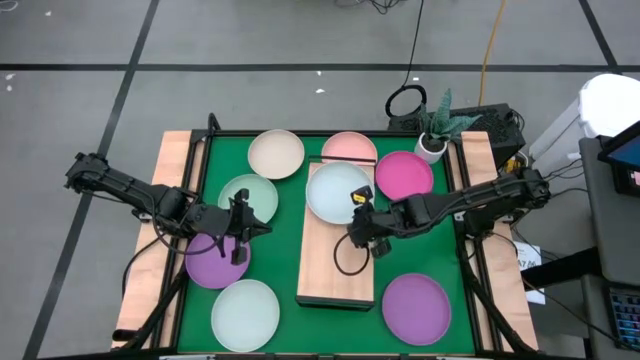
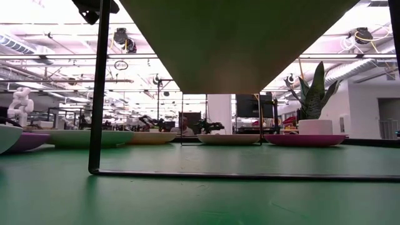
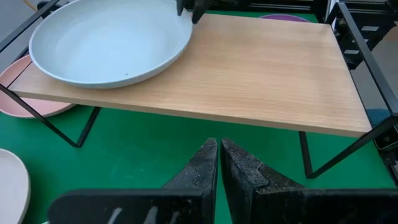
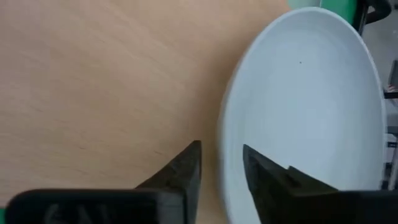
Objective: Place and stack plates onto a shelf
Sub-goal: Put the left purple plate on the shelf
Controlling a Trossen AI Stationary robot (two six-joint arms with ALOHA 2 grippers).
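High view: right claw (image 1: 356,198), slightly apart, at the pale blue plate's (image 1: 335,190) rim on the shelf (image 1: 335,270); left claw (image 1: 240,222) together.

Bright, even light; blown-out ceiling glare

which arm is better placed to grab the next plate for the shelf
Probably the left. The left gripper, fingers shut, hovers by the round purple plate on the green mat. The right gripper is over the light-wood shelf, at the pale blue-white plate already there.
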